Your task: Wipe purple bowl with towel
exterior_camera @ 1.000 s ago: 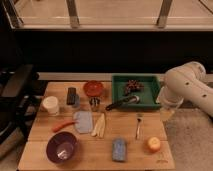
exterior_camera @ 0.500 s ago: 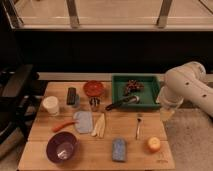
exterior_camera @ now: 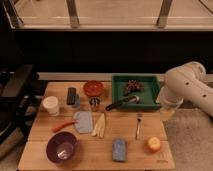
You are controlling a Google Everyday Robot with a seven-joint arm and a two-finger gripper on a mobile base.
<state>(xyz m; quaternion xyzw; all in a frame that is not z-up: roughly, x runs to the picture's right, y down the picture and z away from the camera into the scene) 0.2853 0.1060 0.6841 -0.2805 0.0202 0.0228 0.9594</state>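
Gripper (exterior_camera: 167, 112) hanging off the right edge of the table (exterior_camera: 125, 131), beneath my white arm (exterior_camera: 192, 87), jaws spread wide and empty. Far over on the left, the purple bowl (exterior_camera: 62, 147) sits upright at the near-left corner. Just right and farther back, the towel (exterior_camera: 83, 121) lies flat, well apart from my gripper.

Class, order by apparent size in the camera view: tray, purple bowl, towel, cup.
Largest to smallest:
1. tray
2. purple bowl, nearer the camera
3. towel
4. cup, slightly smaller
The gripper hangs by the table's right edge.
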